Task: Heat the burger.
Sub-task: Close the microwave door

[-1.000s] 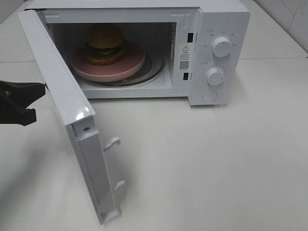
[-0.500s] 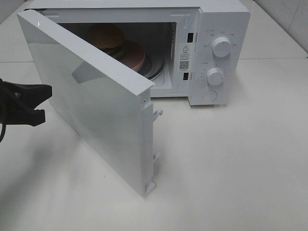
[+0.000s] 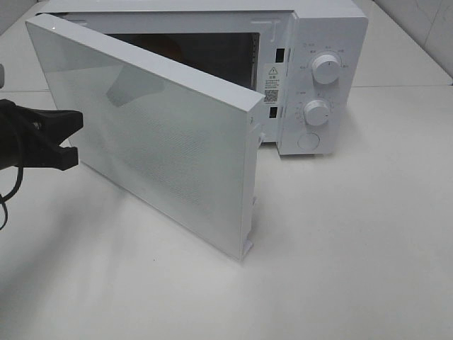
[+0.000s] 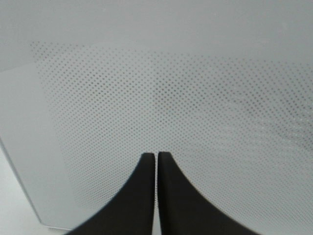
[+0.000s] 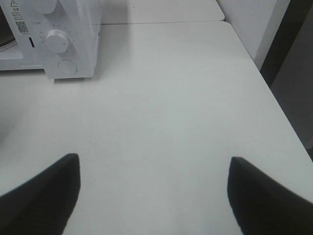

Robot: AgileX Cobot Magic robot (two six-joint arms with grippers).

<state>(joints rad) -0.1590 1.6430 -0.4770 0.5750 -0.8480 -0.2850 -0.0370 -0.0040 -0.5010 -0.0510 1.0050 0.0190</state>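
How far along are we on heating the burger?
Done: the burger sits inside the microwave, only a sliver showing. In hand: the left gripper, fingers shut, faces the half-closed door. Left: latch the door, then turn the knobs. The right gripper hangs open over the table.

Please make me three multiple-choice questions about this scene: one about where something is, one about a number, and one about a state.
1. Where is the left gripper?
A. beside the outer face of the door of the microwave
B. inside the cooking space
C. on the panel

2. How many turning knobs does the panel carry?
A. one
B. two
C. four

3. The door is:
A. fully shut
B. partly open
C. taken off

Answers:
1 A: the left wrist view shows the door's dotted face right in front of the shut gripper.
2 B: there is an upper knob and a lower knob.
3 B: its free edge stands away from the microwave's front.
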